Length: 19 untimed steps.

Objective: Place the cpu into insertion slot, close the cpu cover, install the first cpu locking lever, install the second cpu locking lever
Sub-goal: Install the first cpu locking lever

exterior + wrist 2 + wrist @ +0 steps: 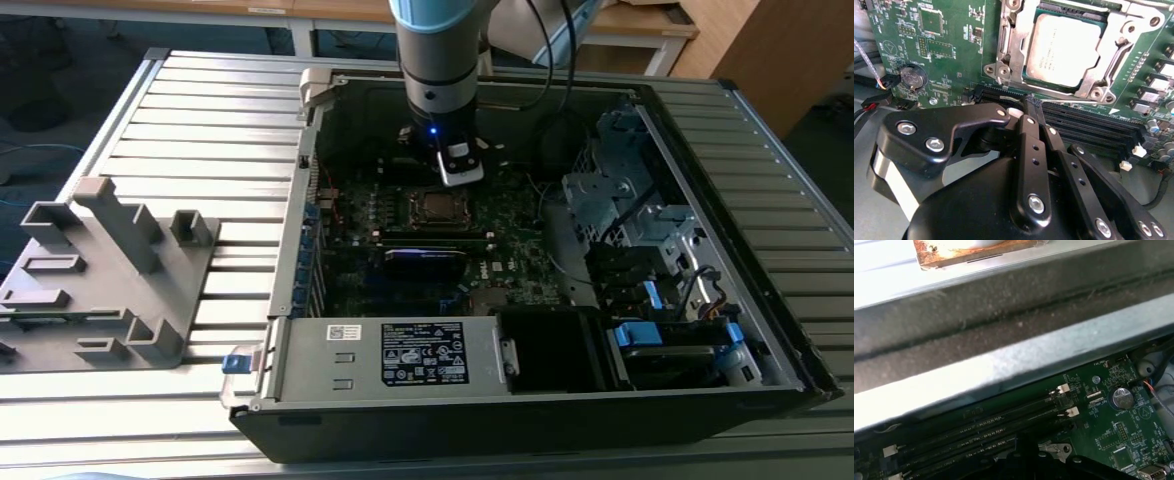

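The open computer case lies on its side on the slatted metal counter, with the green motherboard facing up inside it. The arm reaches down into the case, and its claw hangs just beside the CPU socket, on the side toward the case's far wall.

In the second wrist view the claw has its black fingers drawn together to a narrow tip with nothing between them; the tip hovers over the black memory slots that run alongside the socket. The cpu is seated in the socket, its dull grey metal top showing through the window of the cpu cover. The cover lies flat down around the chip, a silvery frame on all visible sides. Whether the locking levers are latched I cannot tell from these views.

A round coin battery sits on the board away from the socket, beyond the end of the memory slots. In the first wrist view the same memory slots and coin battery lie beneath the grey case wall.

On the counter beside the case, toward the exterior view's left, stands a grey plastic fixture with upright posts. The power supply fills the near corner of the case.
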Each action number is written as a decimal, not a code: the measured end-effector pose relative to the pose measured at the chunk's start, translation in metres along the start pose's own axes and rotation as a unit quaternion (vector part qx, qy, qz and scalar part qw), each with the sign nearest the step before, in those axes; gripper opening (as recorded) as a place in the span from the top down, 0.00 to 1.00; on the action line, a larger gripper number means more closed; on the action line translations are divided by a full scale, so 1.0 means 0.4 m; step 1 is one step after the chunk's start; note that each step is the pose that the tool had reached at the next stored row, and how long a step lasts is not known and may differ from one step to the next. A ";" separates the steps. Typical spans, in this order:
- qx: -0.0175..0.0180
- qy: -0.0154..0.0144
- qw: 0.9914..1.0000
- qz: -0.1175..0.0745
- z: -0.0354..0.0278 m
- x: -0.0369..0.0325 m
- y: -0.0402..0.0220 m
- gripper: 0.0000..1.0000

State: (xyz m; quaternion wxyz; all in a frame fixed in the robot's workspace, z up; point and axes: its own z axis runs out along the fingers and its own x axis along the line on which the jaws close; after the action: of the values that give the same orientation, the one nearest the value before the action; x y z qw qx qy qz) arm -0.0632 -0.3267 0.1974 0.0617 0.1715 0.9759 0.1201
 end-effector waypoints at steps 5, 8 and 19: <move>0.000 0.000 1.000 0.001 0.001 0.001 0.003 0.90; 0.000 0.000 1.000 0.001 0.002 -0.001 0.004 0.90; 0.000 0.000 1.000 0.001 0.010 -0.012 0.007 0.90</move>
State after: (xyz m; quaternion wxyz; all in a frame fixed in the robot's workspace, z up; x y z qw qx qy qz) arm -0.0573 -0.3250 0.1944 0.0619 0.1729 0.9756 0.1200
